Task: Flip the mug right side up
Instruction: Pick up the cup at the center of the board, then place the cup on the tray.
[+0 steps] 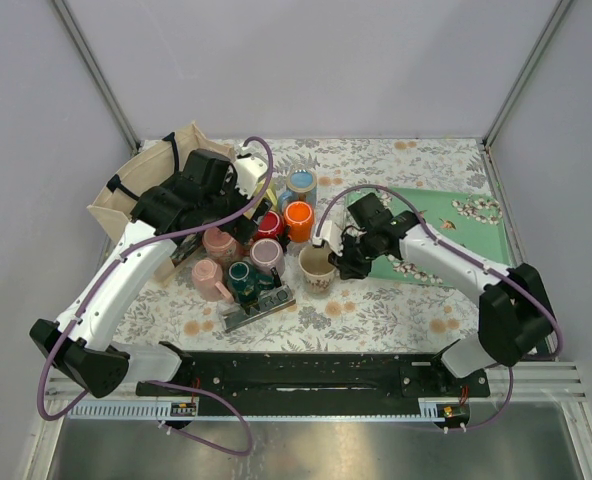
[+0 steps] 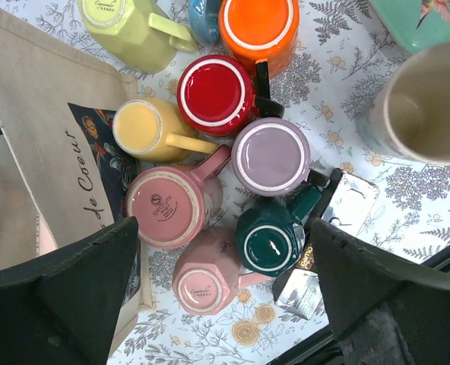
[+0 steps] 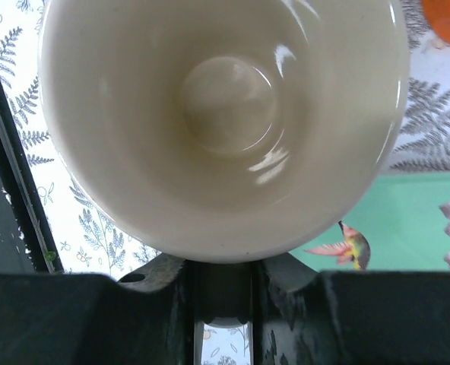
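Now my right tool (image 1: 346, 256) is clamped on the cream mug (image 1: 318, 268) at its handle side. The mug sits mouth up over the floral tabletop (image 1: 376, 310), though I cannot tell whether it touches. It is just beside the cluster of coloured mugs (image 2: 232, 167), most of them bottom-up. My left tool (image 1: 238, 222) hangs above that cluster, fingers spread wide, holding nothing.

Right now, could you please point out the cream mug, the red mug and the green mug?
cream mug (image 3: 229, 106): right wrist view, inner bottom.
red mug (image 2: 216, 93): left wrist view, upturned base.
green mug (image 2: 269, 245): left wrist view, upturned base.
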`<state>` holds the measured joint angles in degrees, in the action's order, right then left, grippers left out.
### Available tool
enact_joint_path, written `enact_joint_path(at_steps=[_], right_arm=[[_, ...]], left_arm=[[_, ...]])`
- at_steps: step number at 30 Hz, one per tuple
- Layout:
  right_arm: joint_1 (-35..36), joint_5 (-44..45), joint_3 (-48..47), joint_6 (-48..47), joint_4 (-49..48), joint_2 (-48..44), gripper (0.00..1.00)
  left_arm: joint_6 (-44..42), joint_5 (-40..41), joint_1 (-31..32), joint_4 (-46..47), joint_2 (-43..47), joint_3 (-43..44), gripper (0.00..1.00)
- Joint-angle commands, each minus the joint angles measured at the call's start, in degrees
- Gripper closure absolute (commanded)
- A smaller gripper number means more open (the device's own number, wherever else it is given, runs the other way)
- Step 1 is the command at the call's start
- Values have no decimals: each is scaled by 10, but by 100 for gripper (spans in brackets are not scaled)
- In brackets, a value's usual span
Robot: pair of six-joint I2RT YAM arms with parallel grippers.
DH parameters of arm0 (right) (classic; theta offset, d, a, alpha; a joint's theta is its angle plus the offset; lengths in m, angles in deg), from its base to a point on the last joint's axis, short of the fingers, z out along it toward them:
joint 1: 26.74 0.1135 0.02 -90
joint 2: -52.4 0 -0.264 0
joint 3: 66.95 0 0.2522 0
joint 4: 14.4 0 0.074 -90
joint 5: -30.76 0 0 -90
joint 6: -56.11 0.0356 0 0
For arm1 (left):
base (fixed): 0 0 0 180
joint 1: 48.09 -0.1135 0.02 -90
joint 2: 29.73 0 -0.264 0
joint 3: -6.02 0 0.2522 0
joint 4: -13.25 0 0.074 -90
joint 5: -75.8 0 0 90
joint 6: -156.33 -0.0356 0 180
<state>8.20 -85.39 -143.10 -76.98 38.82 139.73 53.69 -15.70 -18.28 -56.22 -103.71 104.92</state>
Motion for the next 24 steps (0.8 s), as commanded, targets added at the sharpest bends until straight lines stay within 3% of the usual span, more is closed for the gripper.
enact_joint_path(at_steps=[1,11,14,24], right_arm=[[-35,-28,-37,20,-37,-81,100],[-193,-22,-170,43,-38,-24,100],[-215,37,-212,52,-53,21,100],[-257,15,-311,70,-54,157,100]], left_arm=[[-10,9,-4,17,2,23,1],[-22,28,-11,19,0,27,1],[-26,33,-15,18,-4,28,1],[-21,29,-37,12,-4,17,1]])
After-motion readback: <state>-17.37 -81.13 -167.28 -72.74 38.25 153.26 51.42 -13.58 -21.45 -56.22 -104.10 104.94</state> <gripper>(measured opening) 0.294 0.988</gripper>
